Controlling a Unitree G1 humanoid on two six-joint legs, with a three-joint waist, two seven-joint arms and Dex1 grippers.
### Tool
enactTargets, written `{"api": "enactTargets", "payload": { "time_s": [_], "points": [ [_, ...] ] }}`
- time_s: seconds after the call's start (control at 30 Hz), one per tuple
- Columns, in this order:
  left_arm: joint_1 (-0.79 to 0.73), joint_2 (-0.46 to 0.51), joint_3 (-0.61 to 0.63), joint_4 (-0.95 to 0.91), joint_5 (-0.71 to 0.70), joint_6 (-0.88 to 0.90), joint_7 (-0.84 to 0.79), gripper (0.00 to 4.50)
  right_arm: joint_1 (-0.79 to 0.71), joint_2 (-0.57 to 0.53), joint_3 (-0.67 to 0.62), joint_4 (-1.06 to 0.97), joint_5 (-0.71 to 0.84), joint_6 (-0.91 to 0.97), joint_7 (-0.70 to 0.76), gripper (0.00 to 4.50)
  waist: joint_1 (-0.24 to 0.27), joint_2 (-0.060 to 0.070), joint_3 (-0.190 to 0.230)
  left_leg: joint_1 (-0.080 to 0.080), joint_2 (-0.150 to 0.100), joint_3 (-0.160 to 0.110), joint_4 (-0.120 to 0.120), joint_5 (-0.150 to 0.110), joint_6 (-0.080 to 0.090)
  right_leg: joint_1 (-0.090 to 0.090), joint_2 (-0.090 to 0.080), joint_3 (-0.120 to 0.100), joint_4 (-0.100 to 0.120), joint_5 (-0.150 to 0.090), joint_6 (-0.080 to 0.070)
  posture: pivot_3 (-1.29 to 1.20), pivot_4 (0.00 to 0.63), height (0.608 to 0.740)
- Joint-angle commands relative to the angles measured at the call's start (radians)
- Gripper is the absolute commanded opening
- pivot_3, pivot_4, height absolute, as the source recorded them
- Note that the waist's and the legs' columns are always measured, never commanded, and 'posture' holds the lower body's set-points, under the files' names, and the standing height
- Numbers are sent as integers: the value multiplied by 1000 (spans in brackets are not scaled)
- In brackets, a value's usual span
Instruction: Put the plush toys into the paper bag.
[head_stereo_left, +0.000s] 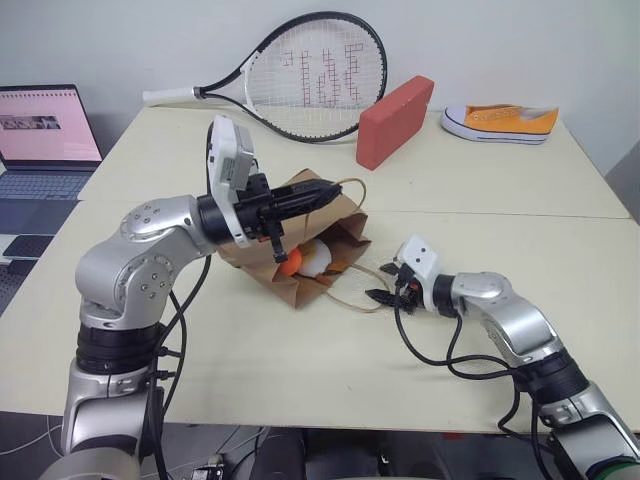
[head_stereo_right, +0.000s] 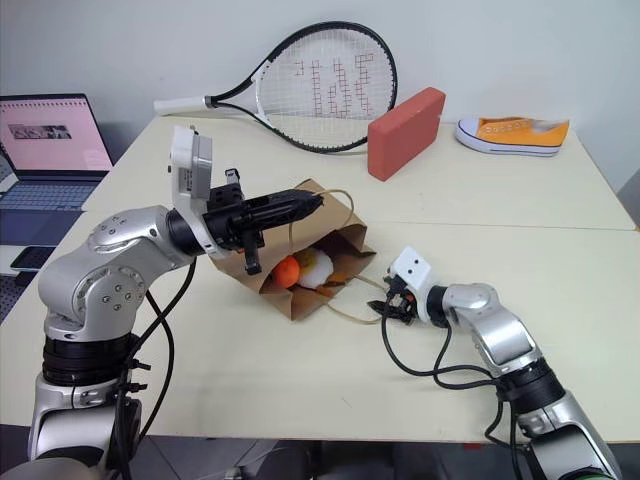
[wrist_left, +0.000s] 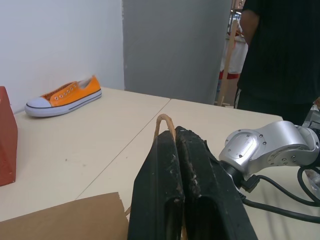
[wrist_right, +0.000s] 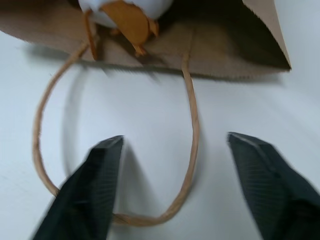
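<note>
2 tools are working this scene. The left tool (head_stereo_right: 300, 206) is clamping its fingers (wrist_left: 165, 190) tight on the upper handle (wrist_left: 164, 121) of the paper bag (head_stereo_left: 330, 235), holding the top edge up so the mouth is gaping toward the right arm. The right tool (head_stereo_left: 383, 283) is hovering low over the bench (head_stereo_left: 300, 370) just outside that mouth, fingers (wrist_right: 97, 175) standing well apart and gripping nothing, straddling the lower handle (wrist_right: 192, 135) lying flat on the bench. Inside the bag, the white egg toy (head_stereo_right: 318, 267) and the round orange toy (head_stereo_right: 287, 270) are lying side by side. Farther back, a tennis racket (head_stereo_left: 320, 75), red block (head_stereo_left: 395, 120) and orange sneaker (head_stereo_left: 500, 122) are resting.
</note>
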Motion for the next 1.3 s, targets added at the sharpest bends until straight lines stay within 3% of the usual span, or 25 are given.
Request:
{"api": "enactTargets", "payload": {
  "time_s": [0.03,0.17,0.23,0.5,0.7,0.87,1.07,1.3],
  "points": [
    [-6,10,20,-29,-3,-15,-1,0,-13,13,-16,-18,1,-3,13,2077,0,0,0,0,0,0,0,0,0,0,0,0,0,0,0,0,150,740],
    [-6,13,22,-28,0,-18,-1,0,-14,26,-28,-18,4,18,7,569,0,0,0,0,0,-1,0,0,0,0,0,0,0,0,0,0,150,740],
    [-7,17,23,-26,4,-21,-3,0,-20,38,-40,-14,4,24,-7,18,0,0,0,0,0,0,0,0,0,0,0,0,0,0,0,0,150,740],
    [-50,36,41,13,43,-64,-2,0,-56,24,-152,-110,71,116,-16,18,3,0,0,0,0,0,0,0,0,0,0,0,0,0,0,0,150,740],
    [-118,96,30,106,128,-117,-25,0,-120,-106,-333,-304,273,375,38,18,6,0,0,-1,0,-1,0,0,0,0,0,-1,0,0,0,0,150,740],
    [-234,108,-7,280,232,-195,-53,0,-244,-249,-467,-329,439,586,78,18,7,0,0,0,0,-1,0,0,0,1,0,-1,-1,0,0,0,150,740],
    [-316,54,-47,392,294,-243,-68,0,-321,-358,-476,-283,519,674,109,18,7,0,0,-1,0,-1,-1,0,0,-1,0,-1,-1,0,0,0,150,740],
    [-354,-27,-81,474,339,-259,-70,0,-345,-349,-464,-242,549,704,82,18,4,0,0,-2,0,1,0,0,0,-1,0,0,-1,0,1,0,150,740]
  ]
}}
